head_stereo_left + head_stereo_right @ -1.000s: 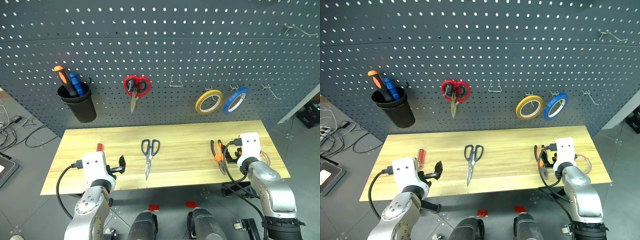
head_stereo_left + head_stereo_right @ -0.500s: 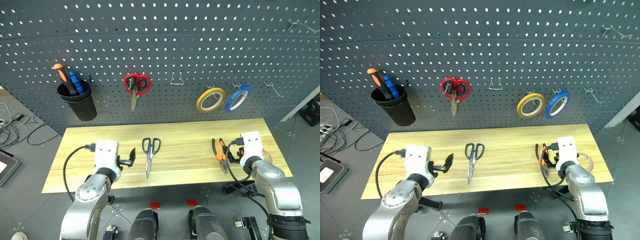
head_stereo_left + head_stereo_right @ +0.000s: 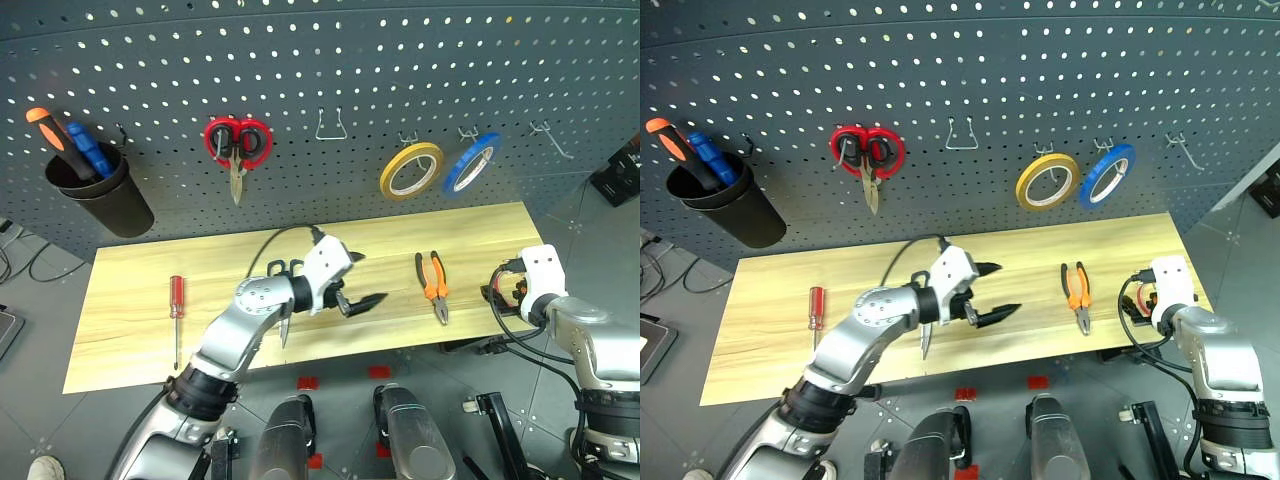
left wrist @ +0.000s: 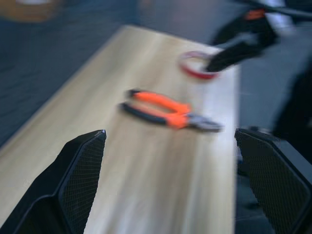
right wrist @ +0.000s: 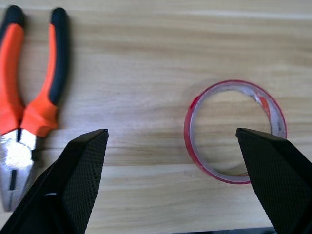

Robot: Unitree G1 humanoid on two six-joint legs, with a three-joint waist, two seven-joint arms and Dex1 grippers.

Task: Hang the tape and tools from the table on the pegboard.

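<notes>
Overhead, grey pegboard [image 3: 330, 60], wooden table [image 3: 140, 300]

Pliers [image 5: 29, 112] lie beside tape [image 5: 235, 131] (on table [image 5: 146, 58]).

Red tape [image 5: 234, 131], orange-black pliers [image 5: 30, 97]
</notes>
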